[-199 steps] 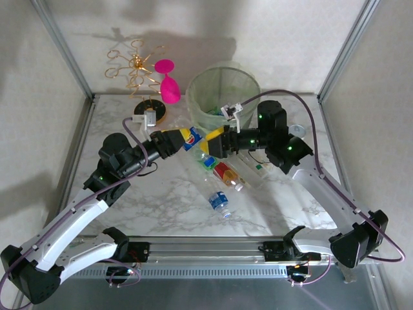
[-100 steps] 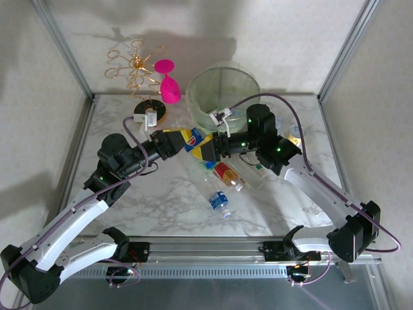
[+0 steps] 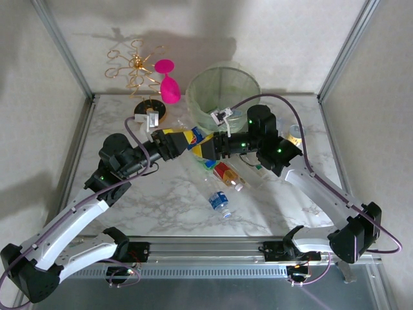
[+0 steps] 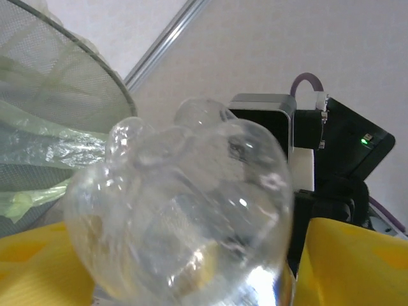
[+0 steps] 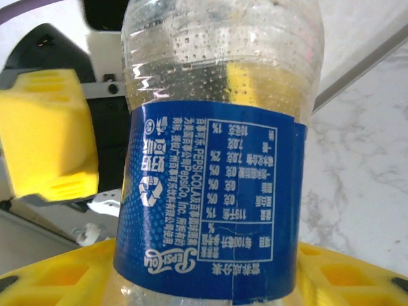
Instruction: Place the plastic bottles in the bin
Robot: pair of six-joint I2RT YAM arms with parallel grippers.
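I see the clear plastic bottle with a blue Pepsi label (image 3: 193, 137) held in the air between the two arms, just in front of the large round grey-green bin lined with a pale green bag (image 3: 240, 82) and not in it. My right wrist camera shows its dimpled, droplet-specked wall and the white print on the label (image 5: 213, 197). The right jaws hold it, yellow pads (image 5: 57, 280) against both sides. The left jaws stand wide, and one yellow pad (image 5: 44, 140) sits clear of the bottle with a gap between. My left wrist camera looks onto the lobed clear base (image 4: 185, 210).

Below, on the white marble tabletop (image 3: 161, 200), lie a red-labelled bottle (image 3: 227, 174), a small blue-labelled bottle (image 3: 220, 203) and a clear bottle (image 3: 255, 171). A pink goblet (image 3: 169, 82) and a gold wire rack (image 3: 135, 71) stand far left. Pale walls and metal frame posts (image 3: 64, 48) enclose it.
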